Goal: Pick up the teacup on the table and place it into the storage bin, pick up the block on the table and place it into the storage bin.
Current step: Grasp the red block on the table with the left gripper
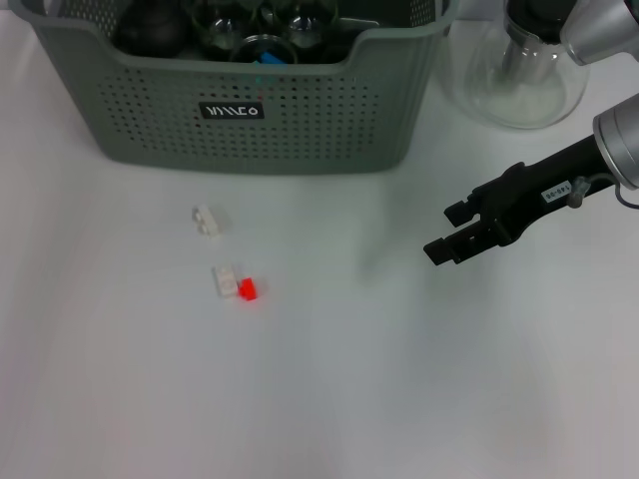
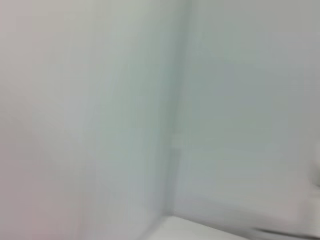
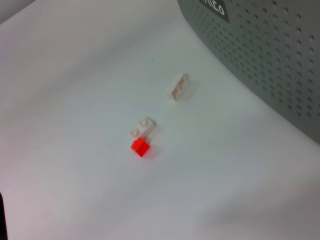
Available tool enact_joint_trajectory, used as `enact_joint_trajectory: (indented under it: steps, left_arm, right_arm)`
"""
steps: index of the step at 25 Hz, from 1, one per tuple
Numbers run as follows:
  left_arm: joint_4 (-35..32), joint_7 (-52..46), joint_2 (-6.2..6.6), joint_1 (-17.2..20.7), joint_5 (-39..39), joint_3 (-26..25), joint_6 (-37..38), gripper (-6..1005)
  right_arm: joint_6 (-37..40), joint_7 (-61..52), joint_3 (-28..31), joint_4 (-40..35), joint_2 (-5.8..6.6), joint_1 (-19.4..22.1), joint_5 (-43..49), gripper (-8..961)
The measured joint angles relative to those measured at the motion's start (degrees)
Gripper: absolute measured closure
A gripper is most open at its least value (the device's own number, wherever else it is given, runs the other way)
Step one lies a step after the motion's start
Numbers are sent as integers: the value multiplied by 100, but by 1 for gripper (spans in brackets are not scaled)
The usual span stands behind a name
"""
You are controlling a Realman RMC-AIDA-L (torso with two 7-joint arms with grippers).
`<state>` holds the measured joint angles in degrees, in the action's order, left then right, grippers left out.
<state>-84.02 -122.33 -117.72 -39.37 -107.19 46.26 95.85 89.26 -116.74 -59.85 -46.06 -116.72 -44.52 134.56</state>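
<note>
The grey-green storage bin stands at the back of the white table. Inside it lie glass cups and a dark round pot; I cannot tell which is the teacup, and none stands on the table. In front of the bin lie a small red block touching a white block, and another white block nearer the bin. My right gripper hovers open and empty, well to the right of the blocks. The left gripper is out of view.
A clear glass jug stands at the back right, beside the bin and behind my right arm. The left wrist view shows only a blurred pale surface.
</note>
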Motion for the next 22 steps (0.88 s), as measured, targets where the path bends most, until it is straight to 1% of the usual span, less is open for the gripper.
enact_joint_trajectory:
  steps: [3,5,7,9,12,14,16,18,22]
  left_arm:
    - [-227,235,-98,178,61,-29,973,223]
    - [-331,315,-176,347,-47,102,1325,225]
    - [-430,321,-258,515,-390,318,1391,227]
    - [-501,313,-367,638,-1093,637,1387,229]
    - [-468,287,-549,697,-2179,1220,1363,232]
    - [-403,277,-636,723,-2699,1653,1288,233]
    - [-315,213,-676,751,-3058,2183,1081,232]
    - [-168,95,-679,738,-3319,2641,811,232]
    - [492,-335,-681,550,-3895,3357,82,233]
  right_arm:
    - [-10,-14,0,6,0,1,-1,176]
    - [-17,-30,1,10,1,3,0,176]
    - [-26,-36,3,30,-2,3,-2,176]
    - [-41,-38,7,80,-7,2,-2,176]
    - [-55,-39,13,123,-11,-14,-1,175]
    - [-92,-40,8,135,-18,-18,-1,175]
    - [-116,-41,2,143,-26,-19,0,175]
    - [-143,-41,0,145,-36,-20,0,175]
    - [-187,-28,0,153,-44,-13,0,175]
